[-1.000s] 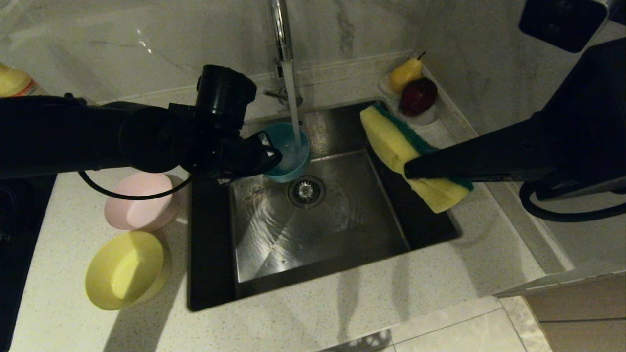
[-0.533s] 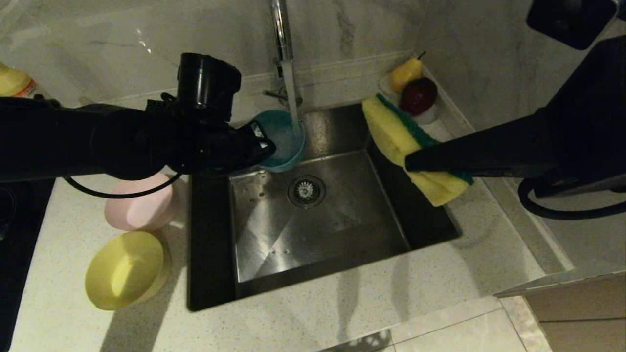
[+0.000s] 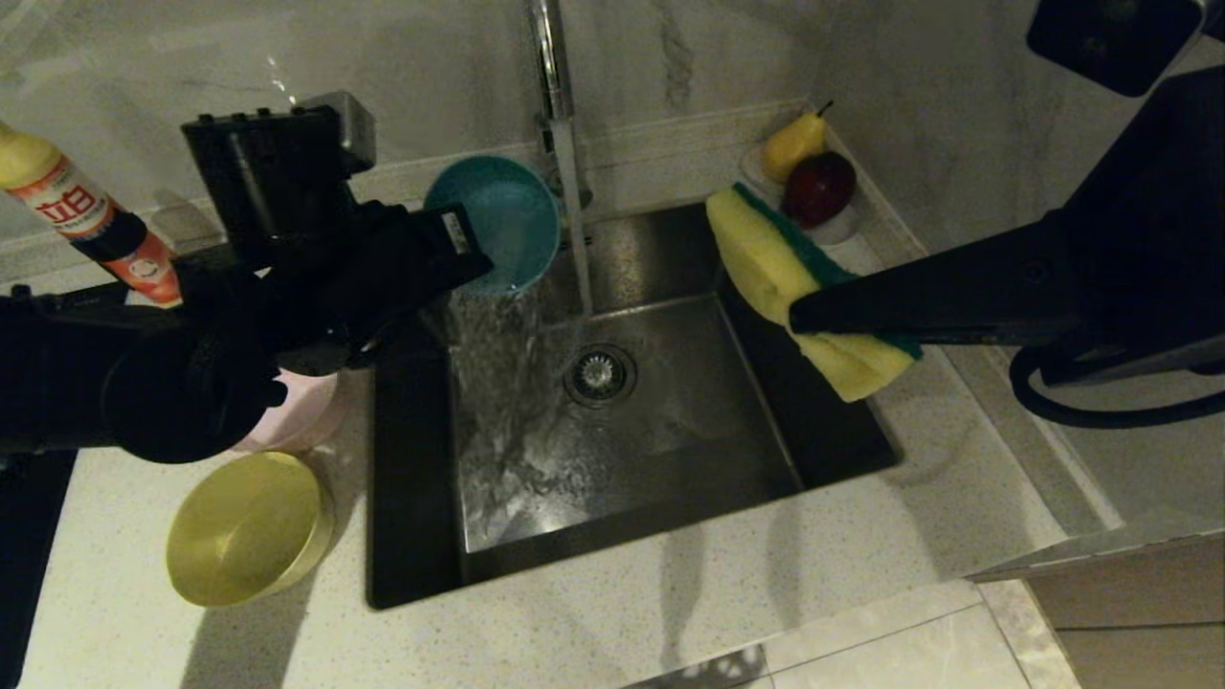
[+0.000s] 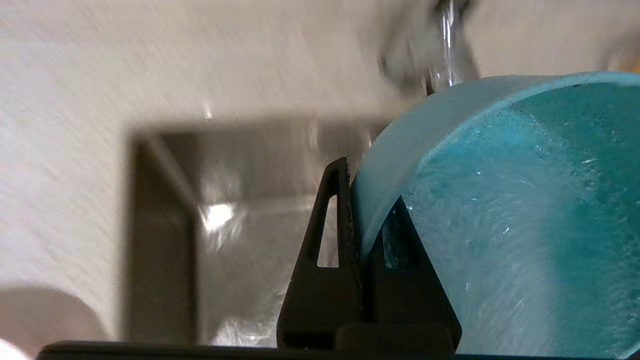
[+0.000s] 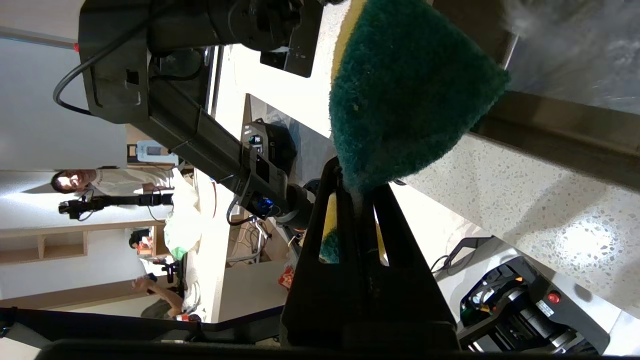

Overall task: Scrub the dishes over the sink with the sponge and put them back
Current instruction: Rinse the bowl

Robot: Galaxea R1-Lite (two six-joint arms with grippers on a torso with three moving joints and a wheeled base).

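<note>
Though half hidden behind the left arm, pale pink bowl on the counter left of the sink, with the yellow bowl just in front of it, mouth up and close beside but, as far as can be told, not touching; farther back at the far left, a yellow-capped bottle with a red label, leaning by the wall. Next, the left gripper above the sink's back-left corner: fingers drawn close together on the rim of the light blue bowl, one finger inside the wall and one outside, as shown in the left wrist view. Holds that bowl in the air, tipped onto its side with the mouth facing forward, and sends a broad sheet of water down onto the left half of the basin. Just right of the bowl, the faucet with a thin stream running straight down beside the bowl's edge. Below, the steel sink, wet and rippled on the left, round drain strainer in the middle. Farther right, the sponge held above the sink's right rim, well apart from the bowl, yellow foam toward the basin and green scouring face turned away. Right gripper closed hard across its lower part, squeezing the foam thin between the fingers. Behind it in the counter's corner, a pear and a dark red fruit on a small dish
</note>
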